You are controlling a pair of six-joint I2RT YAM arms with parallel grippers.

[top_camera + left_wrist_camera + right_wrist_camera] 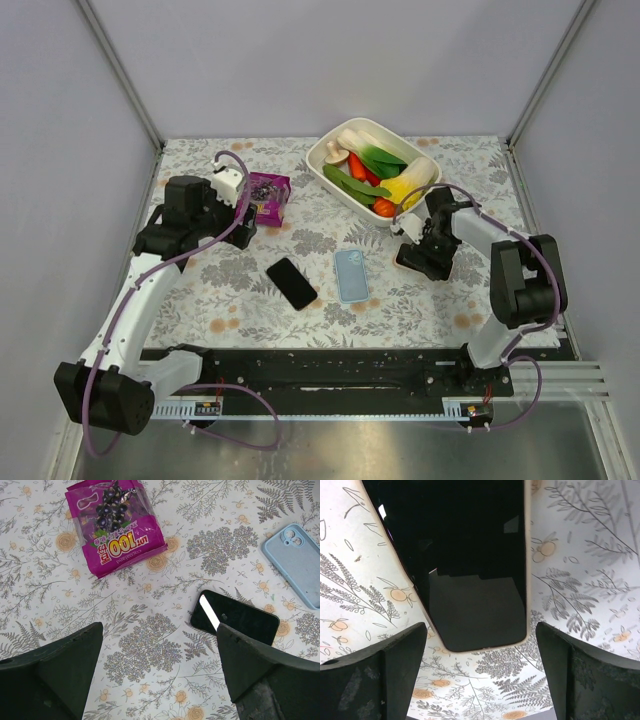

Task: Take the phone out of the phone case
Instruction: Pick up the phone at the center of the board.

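A phone [470,555] with a black screen sits in a cream phone case [526,580] and lies flat on the floral table. My right gripper [480,632] hovers low over its near end, open, one finger on each side and touching nothing. In the top view this gripper [420,255] hides that phone. A bare black phone [291,283] lies mid-table, with a light blue case [350,275] beside it, open side up. My left gripper [243,208] is open, high above the table. In its wrist view the left gripper [160,630] is empty, with the black phone [235,620] by its right finger.
A purple snack bag [268,196] lies just right of the left gripper, also the bag [115,527] in its wrist view. A white tub [318,157] of toy vegetables stands at the back, close behind the right arm. Grey walls close in three sides.
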